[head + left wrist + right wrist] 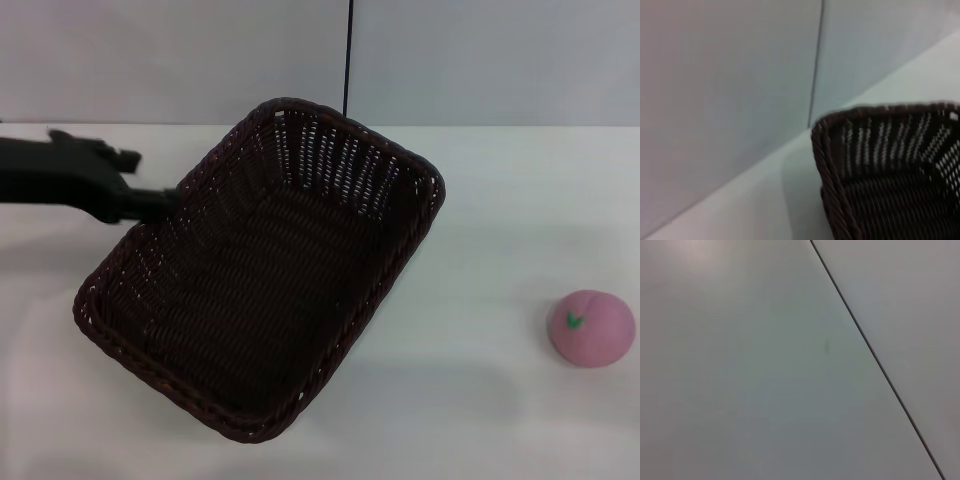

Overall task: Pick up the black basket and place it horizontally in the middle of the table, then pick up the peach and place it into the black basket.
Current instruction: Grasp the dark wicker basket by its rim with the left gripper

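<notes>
Jaws of the left gripper (172, 197) sit clamped on the rim of the basket (270, 290), holding it tilted and skewed over the table (480, 300). That wicker looks light and stiff, so a rim pinch should carry it, though it may swing from one edge. Off to the right, well apart, the peach (591, 328) rests on the table; small, round, likely to roll, so take it across its middle. No sign of the right gripper.

black basket (262, 280) askew (empty), peach (591, 328) apart
</notes>
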`<action>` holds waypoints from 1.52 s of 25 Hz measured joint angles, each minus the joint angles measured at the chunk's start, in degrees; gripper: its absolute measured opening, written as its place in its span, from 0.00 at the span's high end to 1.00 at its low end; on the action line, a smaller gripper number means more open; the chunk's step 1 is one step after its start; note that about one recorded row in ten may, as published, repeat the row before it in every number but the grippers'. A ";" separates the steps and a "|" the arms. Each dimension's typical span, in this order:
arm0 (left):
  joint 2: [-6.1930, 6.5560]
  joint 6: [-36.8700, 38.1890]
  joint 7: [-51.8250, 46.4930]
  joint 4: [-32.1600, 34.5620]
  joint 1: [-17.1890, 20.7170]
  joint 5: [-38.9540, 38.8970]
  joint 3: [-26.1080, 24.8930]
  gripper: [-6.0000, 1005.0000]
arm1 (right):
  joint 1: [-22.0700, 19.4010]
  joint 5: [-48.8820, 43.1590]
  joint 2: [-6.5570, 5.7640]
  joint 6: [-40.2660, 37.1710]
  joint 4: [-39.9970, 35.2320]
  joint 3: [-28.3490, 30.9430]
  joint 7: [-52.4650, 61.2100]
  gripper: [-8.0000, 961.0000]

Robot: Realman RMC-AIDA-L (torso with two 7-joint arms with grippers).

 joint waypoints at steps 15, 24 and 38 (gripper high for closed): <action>-0.15 -5.08 -6.25 -5.31 -3.83 9.74 9.67 0.40 | -0.16 0.16 0.01 0.77 -0.39 0.04 0.00 0.24; -0.24 -4.54 -7.71 -7.11 -6.69 16.48 13.65 0.53 | -0.52 0.27 0.01 1.20 -0.39 0.92 0.00 0.24; -0.07 -1.53 -4.03 -1.16 -8.69 18.02 15.53 0.76 | -0.65 0.27 0.09 1.98 0.04 0.94 0.00 0.24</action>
